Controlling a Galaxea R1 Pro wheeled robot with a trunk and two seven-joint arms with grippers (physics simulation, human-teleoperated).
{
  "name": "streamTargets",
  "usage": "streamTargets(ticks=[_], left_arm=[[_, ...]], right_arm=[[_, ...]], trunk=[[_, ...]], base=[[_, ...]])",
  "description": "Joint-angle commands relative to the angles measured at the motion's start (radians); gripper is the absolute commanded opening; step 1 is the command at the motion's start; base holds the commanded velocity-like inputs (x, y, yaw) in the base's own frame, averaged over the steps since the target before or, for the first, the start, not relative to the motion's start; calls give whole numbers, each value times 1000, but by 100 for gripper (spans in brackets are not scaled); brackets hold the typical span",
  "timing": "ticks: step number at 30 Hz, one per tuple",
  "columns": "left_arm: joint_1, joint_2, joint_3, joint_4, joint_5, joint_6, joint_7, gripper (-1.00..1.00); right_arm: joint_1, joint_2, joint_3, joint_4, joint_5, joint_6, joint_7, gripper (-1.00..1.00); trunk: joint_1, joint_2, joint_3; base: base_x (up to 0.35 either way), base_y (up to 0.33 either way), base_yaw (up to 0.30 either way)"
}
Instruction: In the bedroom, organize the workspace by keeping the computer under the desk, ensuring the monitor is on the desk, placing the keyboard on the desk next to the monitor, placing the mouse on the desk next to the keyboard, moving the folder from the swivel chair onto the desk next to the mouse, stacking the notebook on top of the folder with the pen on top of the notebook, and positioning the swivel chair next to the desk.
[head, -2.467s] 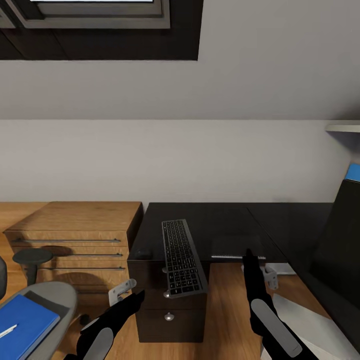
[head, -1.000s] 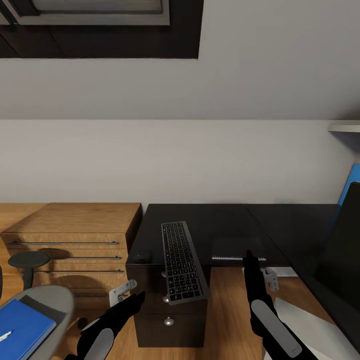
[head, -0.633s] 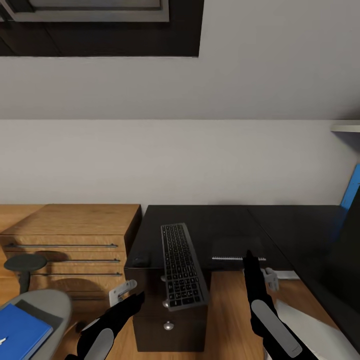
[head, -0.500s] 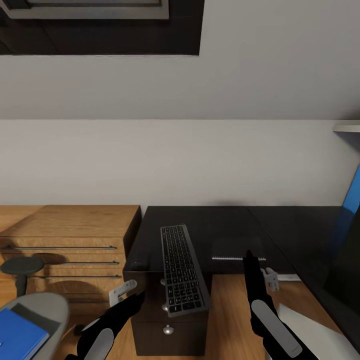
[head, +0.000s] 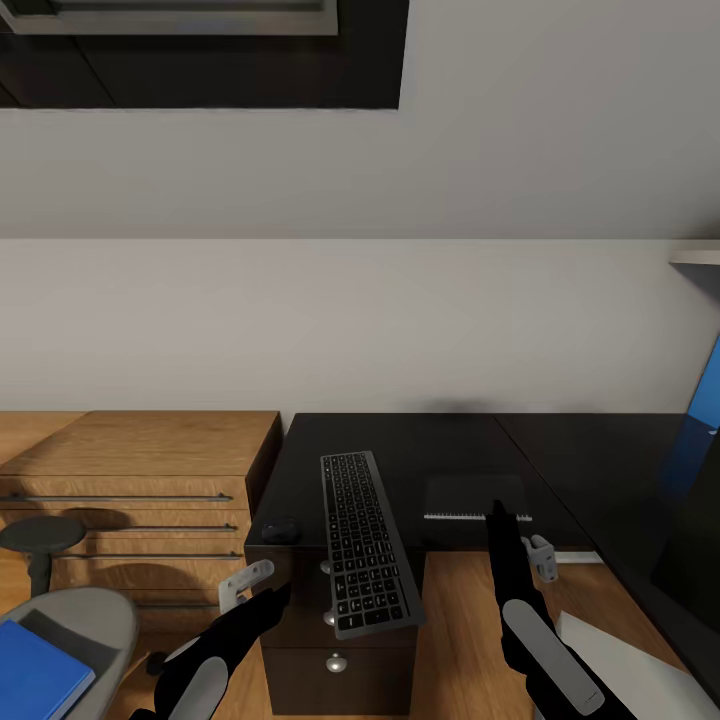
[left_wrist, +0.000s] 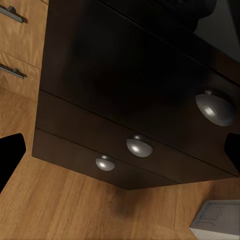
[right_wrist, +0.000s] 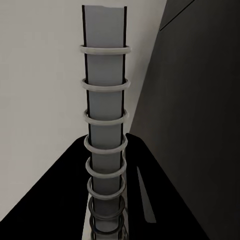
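Grippers first: my left gripper (head: 258, 590) hangs spread apart before the desk (head: 440, 450) drawers, and my right gripper (head: 497, 512) is clamped on the grey notebook (head: 470, 497) at the desk's front edge. Beyond them the keyboard (head: 362, 540) overhangs that edge, the mouse (head: 280, 529) just beside it.

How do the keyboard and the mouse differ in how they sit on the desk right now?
The keyboard is long and flat, and its near end juts out past the front edge of the desk; the mouse is a small rounded oval lying wholly on the top, near the corner. Both are dark and lie side by side on the desk's drawer end.
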Motion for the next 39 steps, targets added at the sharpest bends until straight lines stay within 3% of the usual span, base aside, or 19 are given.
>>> streamTargets(ticks=[1, 22, 25, 29, 39], left_arm=[[-1, 1, -2, -2, 7, 1, 9, 100], [-1, 1, -5, -2, 6, 1, 8, 100], [-1, -8, 2, 10, 4, -2, 13, 100], [-1, -8, 3, 10, 3, -2, 13, 100], [-1, 30, -1, 12, -1, -4, 12, 100]], right_arm=[[-1, -1, 4, -1, -4, -7, 0, -100], [-1, 5, 4, -2, -5, -11, 10, -100], [-2, 21, 7, 1, 1, -9, 10, -100], [-2, 21, 7, 1, 1, -10, 10, -100], [-2, 20, 7, 2, -3, -8, 9, -100]], trunk=[[0, -1, -1], [0, -1, -1], [0, -1, -1], [0, -1, -1], [0, -1, -1]], base=[[2, 0, 0], [0, 0, 0], [0, 0, 0], [0, 0, 0], [110, 0, 0]])
